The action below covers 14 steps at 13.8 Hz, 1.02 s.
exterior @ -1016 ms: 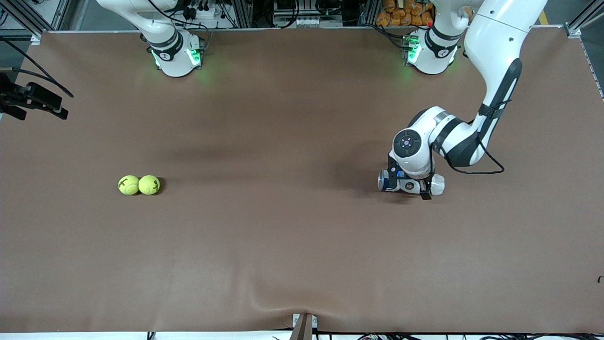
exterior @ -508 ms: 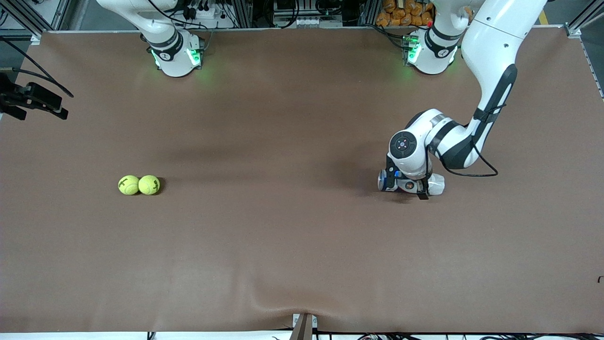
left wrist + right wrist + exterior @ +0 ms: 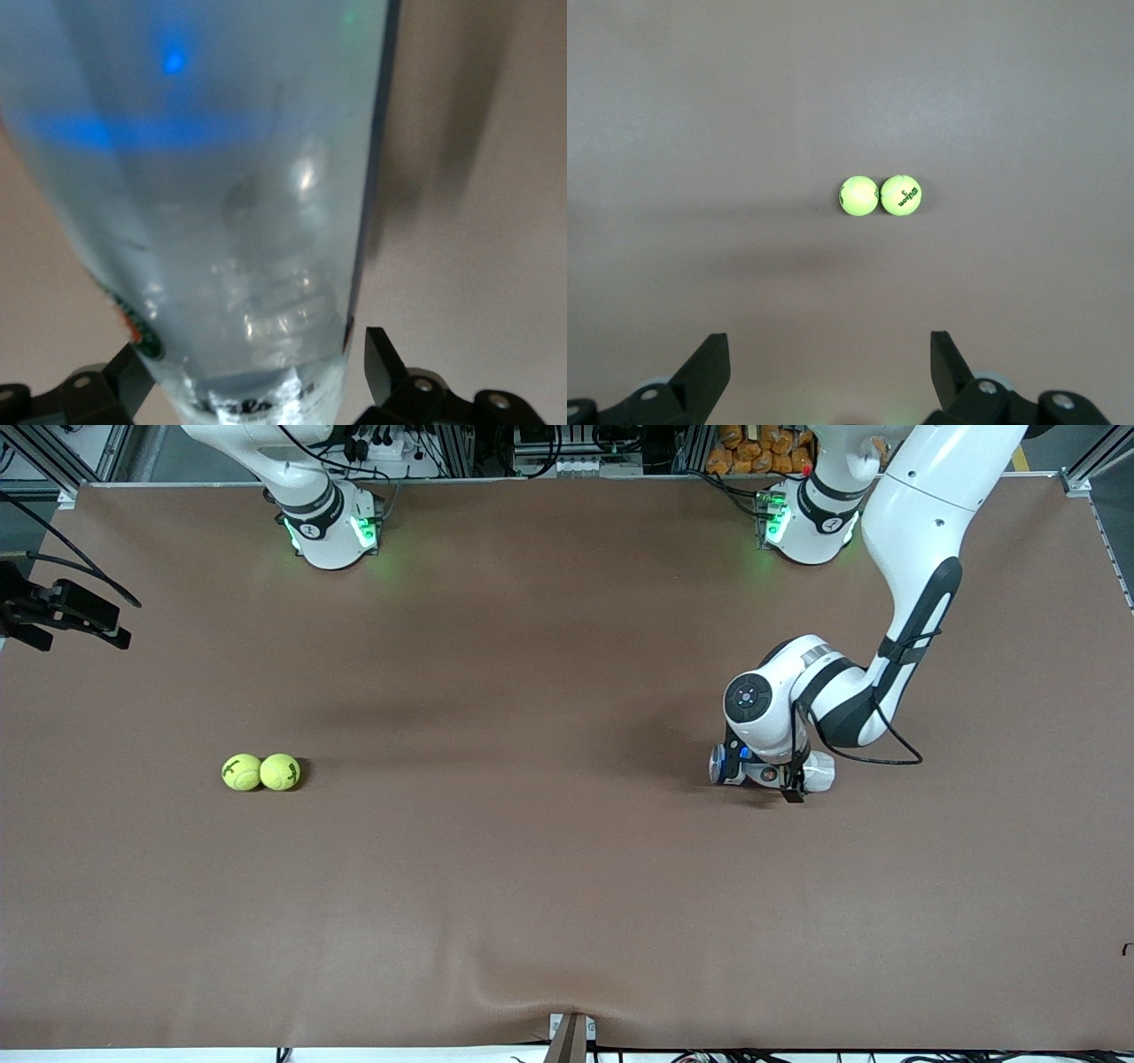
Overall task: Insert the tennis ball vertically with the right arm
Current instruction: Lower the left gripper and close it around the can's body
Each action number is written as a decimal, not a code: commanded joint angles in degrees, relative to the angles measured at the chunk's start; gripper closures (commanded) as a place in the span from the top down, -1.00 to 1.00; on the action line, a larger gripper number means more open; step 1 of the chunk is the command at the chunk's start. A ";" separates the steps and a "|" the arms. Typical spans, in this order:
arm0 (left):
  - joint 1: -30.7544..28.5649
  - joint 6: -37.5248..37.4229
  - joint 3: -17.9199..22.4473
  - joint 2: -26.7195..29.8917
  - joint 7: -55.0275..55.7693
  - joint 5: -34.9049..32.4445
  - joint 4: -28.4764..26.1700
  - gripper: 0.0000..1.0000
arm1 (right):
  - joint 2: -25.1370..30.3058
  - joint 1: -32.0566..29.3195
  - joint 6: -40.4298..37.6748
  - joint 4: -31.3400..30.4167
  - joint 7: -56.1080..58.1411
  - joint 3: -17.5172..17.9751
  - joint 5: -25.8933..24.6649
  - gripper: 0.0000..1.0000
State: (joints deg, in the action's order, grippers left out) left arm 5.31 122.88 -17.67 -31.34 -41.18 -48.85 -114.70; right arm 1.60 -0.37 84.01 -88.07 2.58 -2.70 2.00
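- The step in hand, as I judge it, is the left gripper (image 3: 769,777) taking the clear plastic ball tube (image 3: 769,771), which lies on its side on the brown bench (image 3: 567,886) toward the left arm's end. The tube must be stood up before any ball can go in from above.
- In the left wrist view the tube (image 3: 221,204) fills the space between the two black fingers (image 3: 383,359). The jaws do not press it yet and are only around it, so I would close slowly and check the grip before I lift.
- I would hold the tube near its middle and turn it upright gently; the smooth wall may slip, I think.
- The right gripper (image 3: 829,372) hangs high over the bench and waits, with its jaws wide apart and empty.
- The two yellow-green felt tennis balls (image 3: 261,771) rest on the bench toward the right arm's end, touching each other side by side, well apart from the tube.
- Both balls (image 3: 880,195) are round and fuzzy, and one carries a dark printed logo.
- Because they touch, I would come down on only one ball, so that the other does not roll away.
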 commanded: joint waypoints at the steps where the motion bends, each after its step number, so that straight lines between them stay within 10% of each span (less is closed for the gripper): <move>1: 0.22 0.43 0.09 -0.65 1.18 -1.77 0.52 1.00 | 1.38 -1.38 -0.16 -1.05 0.67 0.42 0.90 1.00; 14: -0.57 2.98 0.09 -1.62 1.01 -1.95 0.70 0.65 | 1.30 -1.65 -0.16 -1.13 0.76 0.50 0.99 1.00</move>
State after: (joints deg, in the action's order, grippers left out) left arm 5.09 124.88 -17.53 -31.97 -40.88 -49.33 -114.60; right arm 1.60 -0.91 83.94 -88.10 2.59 -2.91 2.03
